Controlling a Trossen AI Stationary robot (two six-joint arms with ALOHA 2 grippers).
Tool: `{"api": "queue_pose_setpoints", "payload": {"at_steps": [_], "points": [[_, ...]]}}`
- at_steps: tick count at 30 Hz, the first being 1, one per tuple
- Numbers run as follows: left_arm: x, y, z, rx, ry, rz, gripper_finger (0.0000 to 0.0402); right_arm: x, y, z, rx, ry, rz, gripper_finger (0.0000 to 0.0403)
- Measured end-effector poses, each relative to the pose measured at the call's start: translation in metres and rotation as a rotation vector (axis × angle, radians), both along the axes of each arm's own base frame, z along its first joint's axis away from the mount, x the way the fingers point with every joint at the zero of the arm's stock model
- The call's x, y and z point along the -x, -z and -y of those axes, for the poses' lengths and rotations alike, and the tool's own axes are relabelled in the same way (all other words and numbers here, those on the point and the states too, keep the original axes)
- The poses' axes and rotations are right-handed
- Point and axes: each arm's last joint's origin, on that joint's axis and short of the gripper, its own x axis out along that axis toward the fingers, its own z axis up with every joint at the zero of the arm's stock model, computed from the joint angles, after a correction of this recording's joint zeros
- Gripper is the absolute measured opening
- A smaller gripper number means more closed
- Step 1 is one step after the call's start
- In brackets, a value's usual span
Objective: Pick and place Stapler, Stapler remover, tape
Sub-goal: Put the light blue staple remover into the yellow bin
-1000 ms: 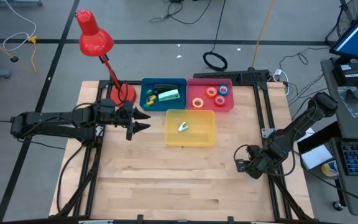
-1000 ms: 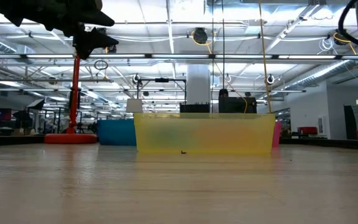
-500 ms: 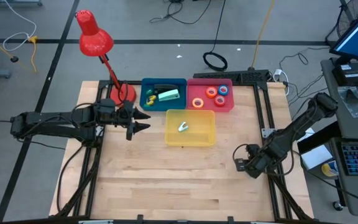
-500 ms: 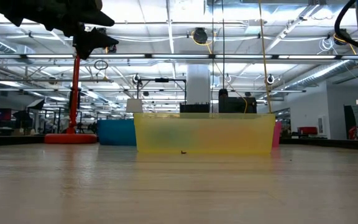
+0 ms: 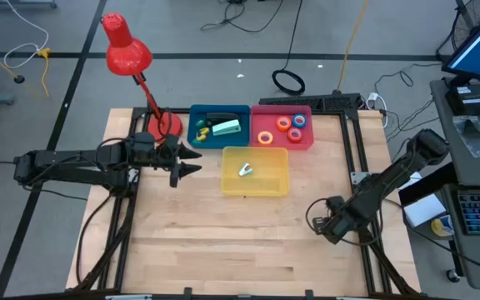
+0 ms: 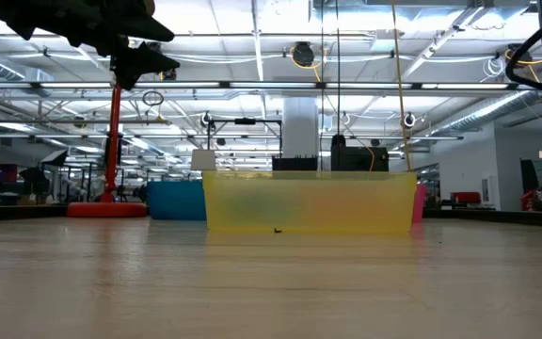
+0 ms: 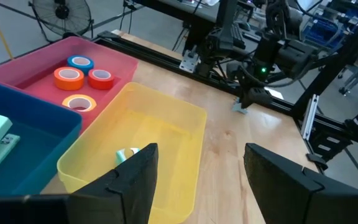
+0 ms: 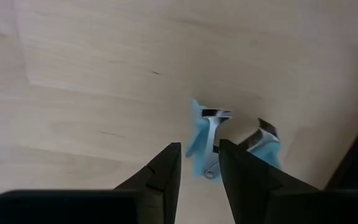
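The sorting is judged nearly done. Four tape rolls (image 7: pixel 79 78) are seen lying in the pink bin (image 5: pixel 304 140), a pale green stapler (image 5: pixel 227 127) in the blue bin (image 5: pixel 197 112), and one staple remover (image 5: pixel 246 170) in the yellow bin (image 5: pixel 280 185). One piece is left out on the table (image 5: pixel 223 242): a light-blue staple remover (image 8: pixel 205 140), seen just ahead of the right gripper (image 8: pixel 199 165), partly between its fingertips. These jaws are held narrowly apart and nothing is clamped yet. The left gripper (image 5: pixel 192 162) hovers beside the yellow bin, jaws wide apart, nothing between them.
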Motion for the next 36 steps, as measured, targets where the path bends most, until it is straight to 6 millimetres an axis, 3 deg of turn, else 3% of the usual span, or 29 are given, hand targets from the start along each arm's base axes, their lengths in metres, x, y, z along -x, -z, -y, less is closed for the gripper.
{"api": "queue_pose_setpoints", "payload": {"at_steps": [6, 12, 20, 28, 36], "points": [[0.000, 0.000, 0.000, 0.000, 0.000, 0.000, 0.0239, -0.003, 0.008, -0.002, 0.027, -0.005, -0.031, 0.0090], [0.000, 0.000, 0.000, 0.000, 0.000, 0.000, 0.0239, -0.004, 0.008, -0.003, 0.025, -0.036, -0.024, 0.0032], [0.000, 0.000, 0.000, 0.001, -0.001, 0.000, 0.0239, -0.003, 0.002, -0.002, 0.016, -0.054, 0.014, 0.0029], [0.000, 0.000, 0.000, 0.052, -0.014, 0.001, 0.0239, -0.020, -0.053, 0.012, 0.052, -0.054, 0.348, 0.0029], [0.001, 0.003, 0.001, -0.012, 0.035, -0.031, 0.0239, -0.063, -0.101, 0.070, 0.295, -0.220, 0.582, 0.0029]]}}
